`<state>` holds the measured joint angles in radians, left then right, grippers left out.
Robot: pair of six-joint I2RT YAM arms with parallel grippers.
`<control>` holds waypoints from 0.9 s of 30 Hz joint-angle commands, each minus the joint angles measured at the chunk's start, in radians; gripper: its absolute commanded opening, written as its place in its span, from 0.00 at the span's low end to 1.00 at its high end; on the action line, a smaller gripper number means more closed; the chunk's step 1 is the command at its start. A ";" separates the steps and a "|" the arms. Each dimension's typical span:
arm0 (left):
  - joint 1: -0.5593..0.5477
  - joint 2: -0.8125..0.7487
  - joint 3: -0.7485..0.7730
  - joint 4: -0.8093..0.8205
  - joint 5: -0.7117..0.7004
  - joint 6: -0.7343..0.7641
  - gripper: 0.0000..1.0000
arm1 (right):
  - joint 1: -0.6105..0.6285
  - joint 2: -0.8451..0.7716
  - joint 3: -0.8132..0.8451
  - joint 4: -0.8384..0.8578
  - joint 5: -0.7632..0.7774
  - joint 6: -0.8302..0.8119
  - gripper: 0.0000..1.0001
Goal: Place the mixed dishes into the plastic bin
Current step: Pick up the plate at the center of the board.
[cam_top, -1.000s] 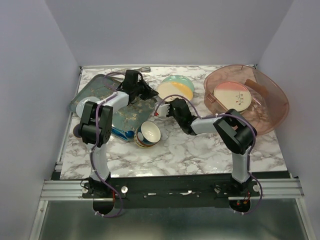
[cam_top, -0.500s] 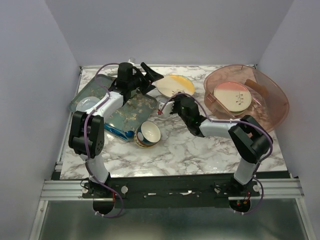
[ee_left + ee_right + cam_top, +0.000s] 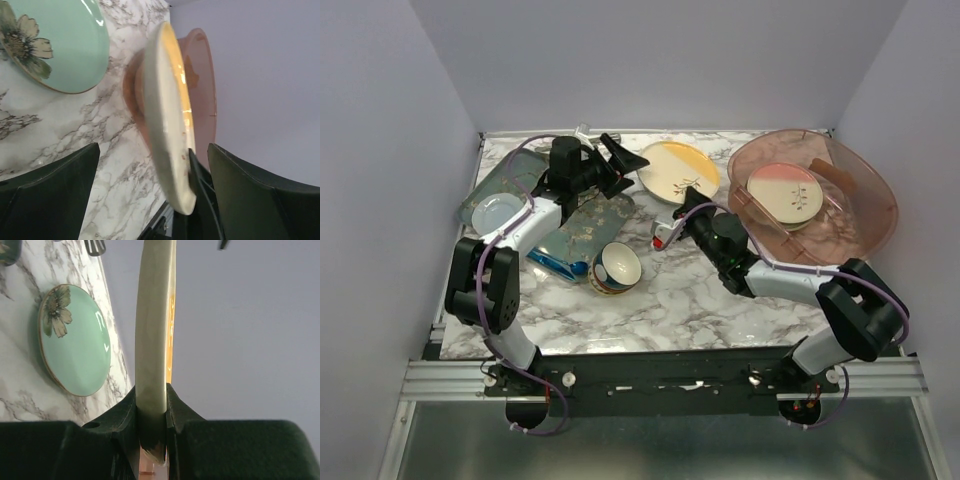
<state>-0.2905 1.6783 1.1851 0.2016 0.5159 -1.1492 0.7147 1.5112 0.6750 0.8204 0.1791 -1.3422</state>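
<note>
Pale round plate (image 3: 498, 212) lies at the far left, on the left end of the dark-green floral tray (image 3: 585, 225), untouched. Just right of it the left gripper (image 3: 632, 170) hangs over the tray's far edge with its claw spread wide. In its wrist view the fingers stand on either side of the lifted plate and touch neither face.

Nearer the arms, the blue-yellow bowl (image 3: 616, 268) rests tipped on the marble table (image 3: 700, 300), beside the tray's near corner.

At centre the yellow-and-cream plate (image 3: 678, 170) is up off the table and tilted. The right gripper (image 3: 151, 430) is clamped on its lower rim and carries it alone. Behind it the mint green plate (image 3: 75, 340) lies flat on the marble; the lifted plate hides it from the overhead camera.

At the far right stands the plastic bin (image 3: 865, 200), with the pink-and-cream plate (image 3: 785, 193) already inside.

By my reading, one dish is binned and a second is in hand, just short of the bin's rim. The mint plate, the bowl and the pale plate are not yet done, so less than half the job looks finished.
</note>
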 commanded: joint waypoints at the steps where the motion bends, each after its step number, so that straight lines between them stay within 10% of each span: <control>1: -0.033 -0.092 -0.018 0.067 0.047 -0.007 0.97 | 0.032 -0.072 -0.028 0.240 -0.049 -0.057 0.01; 16: -0.084 -0.189 -0.153 0.182 0.049 -0.084 0.71 | 0.144 -0.131 -0.109 0.322 0.002 -0.113 0.00; 27: -0.084 -0.307 -0.255 0.265 0.059 -0.127 0.00 | 0.163 -0.207 -0.196 0.316 0.013 -0.110 0.04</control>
<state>-0.3737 1.4433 0.9478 0.3634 0.5426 -1.2869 0.8696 1.3754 0.5003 1.0008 0.1707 -1.4574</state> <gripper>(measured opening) 0.256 0.269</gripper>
